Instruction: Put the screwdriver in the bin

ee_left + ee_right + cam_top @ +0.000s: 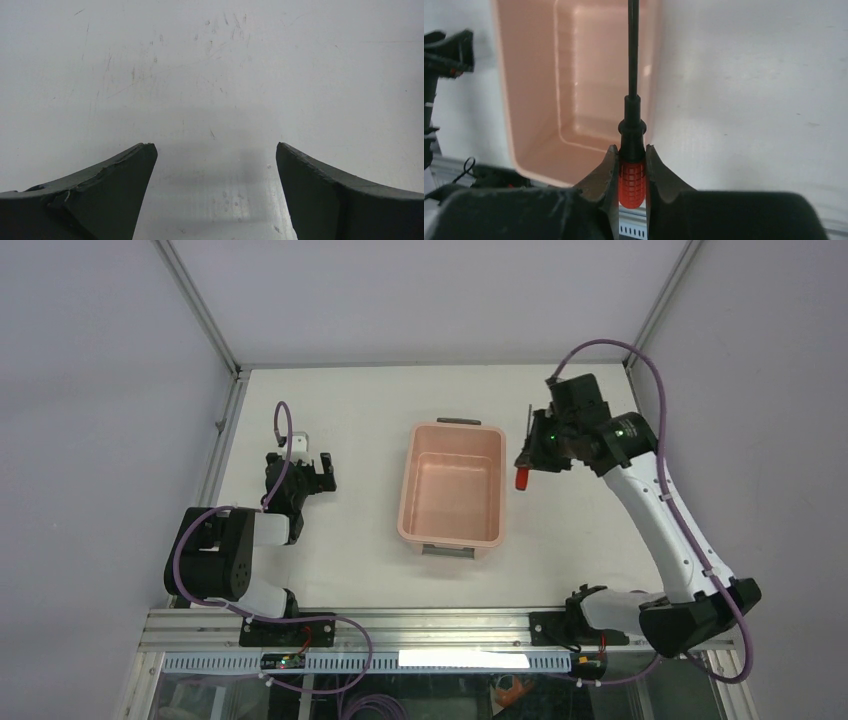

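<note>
Pinching the screwdriver (631, 130) by its ribbed red handle between the fingers (607, 167) of the right gripper (631, 155), closing tight on either side of the grip. Letting the black collar and the thin dark shaft stick out past the fingertips, straight up the middle of the right wrist view. Holding the tool above the table, just beside the bin (531, 95) on its right-hand side, outside the tub rather than inside it. Lining the shaft up, in that wrist view, along the bin's nearer long wall, with the pale pink floor lying to the left of it.

Showing, from the top camera, the right gripper (530, 455) carrying the screwdriver (522, 480) next to the right long rim of the bin (404, 490). Pointing the red handle end toward the arm bases and the shaft toward the far edge of the table (350, 400). Reaching out from the right base with the white forearm stretching up over the table's right half.

Lying lengthwise near the table's middle as for the bin, with grey handles at its near and far short ends.

Resting the left gripper (300, 465) low on the table's left side, well apart from the bin. Spreading its fingers (115, 185) wide apart over scratched table (210, 75).
</note>
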Controlling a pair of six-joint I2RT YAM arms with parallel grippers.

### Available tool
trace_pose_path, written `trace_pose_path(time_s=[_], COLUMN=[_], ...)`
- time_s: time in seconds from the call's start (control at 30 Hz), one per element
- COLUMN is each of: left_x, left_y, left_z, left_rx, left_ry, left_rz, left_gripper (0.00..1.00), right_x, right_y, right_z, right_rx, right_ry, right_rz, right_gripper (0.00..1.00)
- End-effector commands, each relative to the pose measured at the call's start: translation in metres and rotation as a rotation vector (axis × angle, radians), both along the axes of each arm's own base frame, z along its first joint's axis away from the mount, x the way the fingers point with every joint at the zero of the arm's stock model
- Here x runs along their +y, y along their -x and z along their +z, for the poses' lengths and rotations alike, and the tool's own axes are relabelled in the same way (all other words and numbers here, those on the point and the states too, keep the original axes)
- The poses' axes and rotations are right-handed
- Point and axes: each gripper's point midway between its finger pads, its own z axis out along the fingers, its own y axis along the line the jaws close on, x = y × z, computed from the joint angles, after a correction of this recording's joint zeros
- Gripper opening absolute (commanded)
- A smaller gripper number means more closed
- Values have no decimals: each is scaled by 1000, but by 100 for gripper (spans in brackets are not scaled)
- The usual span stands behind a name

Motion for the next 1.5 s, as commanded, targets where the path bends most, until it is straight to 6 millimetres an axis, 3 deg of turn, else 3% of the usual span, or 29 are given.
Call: trace_pose_path(time_s=[0.0,0.17,0.3,0.43,0.57,0.7,0.77,0.87,1.0,1.13,1.33,1.37,1.47], left_x=[-5,-5,-4,-5,-5,-5,-5,-5,-5,-5,-5,-5,-5], left_y=[-16,-16,-16,-16,-16,-16,-16,-16,-16,-16,-16,-16,-16], left_z=[26,26,26,26,26,26,26,26,26,26,26,26,26], left_rx=[-99,-98,-98,-98,-98,-99,-99,-98,-98,-100,-99,-98,-99], left_ry=[24,24,24,24,24,24,24,24,24,24,24,24,24], left_rz=[-1,-1,0,0,-1,0,-1,0,0,-1,-1,-1,0], left_gripper=[99,99,99,99,99,99,99,99,99,99,99,99,99], right_x=[74,126,150,151,149,148,147,144,141,142,149,149,148], right_y=[-7,-17,-15,-6,2,8,9,8,4,1,-1,-1,-2], right_z=[16,-12,-66,-124,-168,-195,-202,-204,-193,-170,-113,-103,-67], right_rx=[-77,-69,21,118,172,205,200,187,141,90,-13,-34,-117], right_ry=[-132,-115,-39,64,152,204,218,231,239,241,191,178,132], right_rz=[105,173,203,196,189,180,170,147,124,128,171,182,218], right_gripper=[0,0,0,0,0,0,10,33,53,54,59,65,96])
